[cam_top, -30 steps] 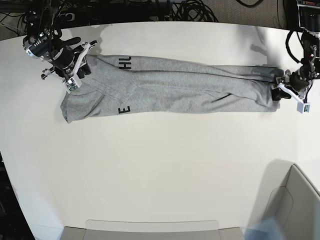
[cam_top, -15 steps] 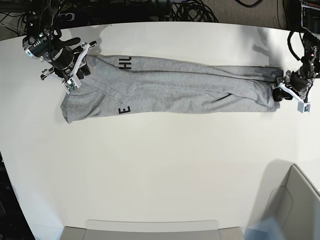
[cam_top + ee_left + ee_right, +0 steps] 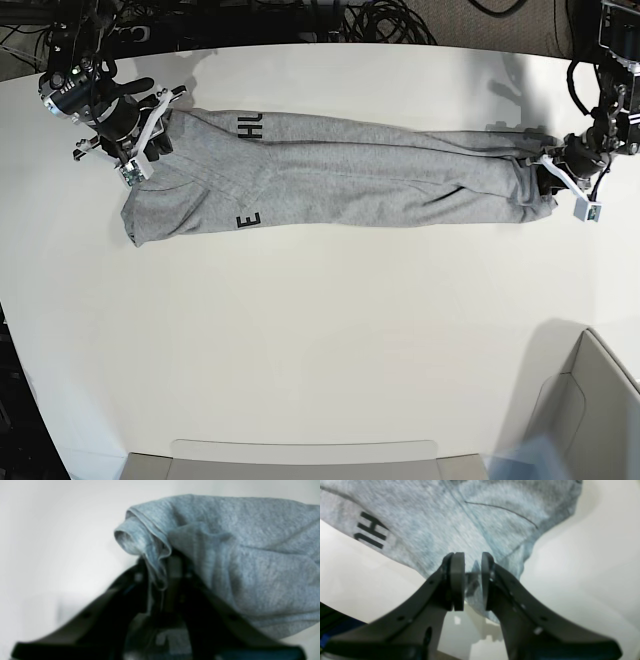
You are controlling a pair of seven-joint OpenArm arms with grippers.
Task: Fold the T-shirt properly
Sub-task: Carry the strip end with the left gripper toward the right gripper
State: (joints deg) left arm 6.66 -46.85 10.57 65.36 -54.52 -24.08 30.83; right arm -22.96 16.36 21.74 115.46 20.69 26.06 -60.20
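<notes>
Across the bench the T-shirt lies lengthwise-folded, nine to three o'clock; left gripper jaws pinch one end, right gripper jaws are empty above the other; crosswise folding remains

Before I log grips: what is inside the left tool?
A bunched hem of the T-shirt sits in the left tool, draped over it; the pads' contact is covered by cloth.

Grey T-shirt, stretched lengthwise, black lettering showing
</notes>
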